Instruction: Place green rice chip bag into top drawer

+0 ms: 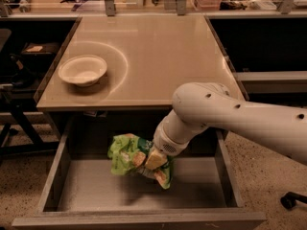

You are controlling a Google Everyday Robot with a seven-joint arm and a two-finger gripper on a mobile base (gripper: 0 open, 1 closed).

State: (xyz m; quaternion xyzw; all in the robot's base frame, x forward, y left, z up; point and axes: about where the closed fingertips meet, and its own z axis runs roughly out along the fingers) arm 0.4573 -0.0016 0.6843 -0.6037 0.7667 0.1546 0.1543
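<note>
The green rice chip bag [125, 155] is crinkled and hangs above the floor of the open top drawer [96, 190], near its middle. My gripper [154, 159] reaches down from the white arm on the right and is shut on the bag's right side. The bag hides one of the fingers. The bag looks to be just above the drawer floor, with its shadow underneath.
A white bowl [82, 70] sits on the tan tabletop [158, 51] at the left. The drawer's side walls [53, 176] and front rim [139, 220] frame the bag. A dark chair stands at the left, and cluttered shelves run along the back.
</note>
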